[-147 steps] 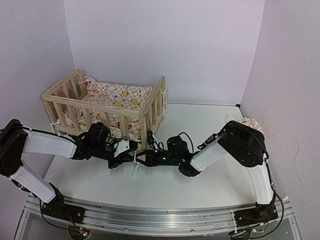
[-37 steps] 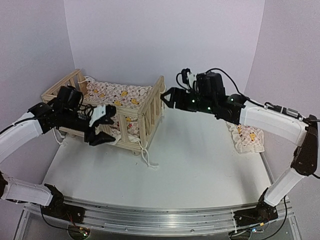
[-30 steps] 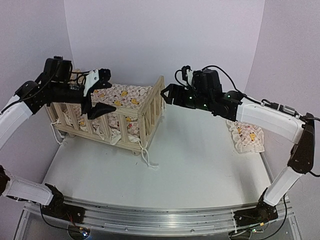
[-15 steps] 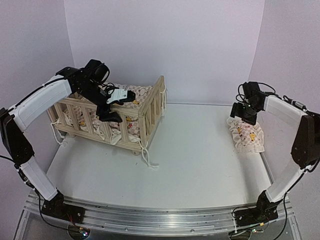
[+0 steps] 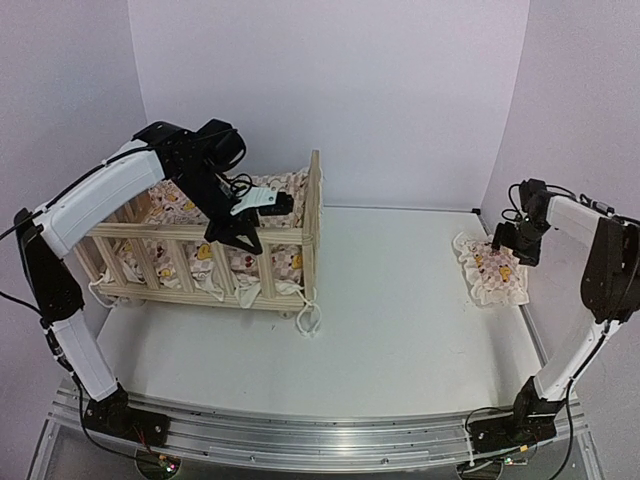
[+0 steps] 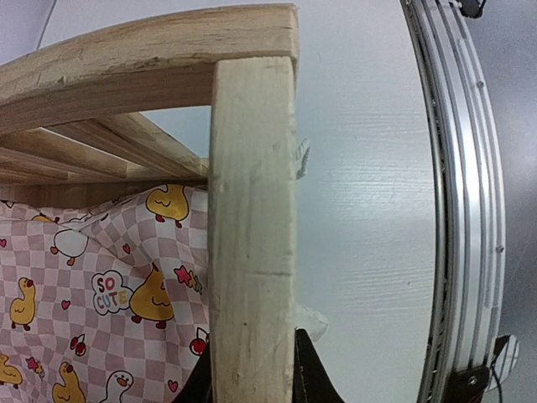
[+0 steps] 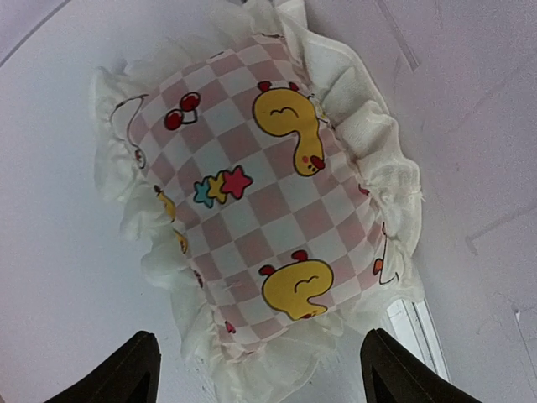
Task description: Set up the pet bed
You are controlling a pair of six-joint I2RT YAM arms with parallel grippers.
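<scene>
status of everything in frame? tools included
pet bed: upright on the table, one wooden rail clamped by the left tool.
cushion: inside the pet bed.
pillow: flat on the table, outside the bed, not gripped.
left tool: shut on the pet bed's rail.
right tool: open, over the pillow.
</scene>
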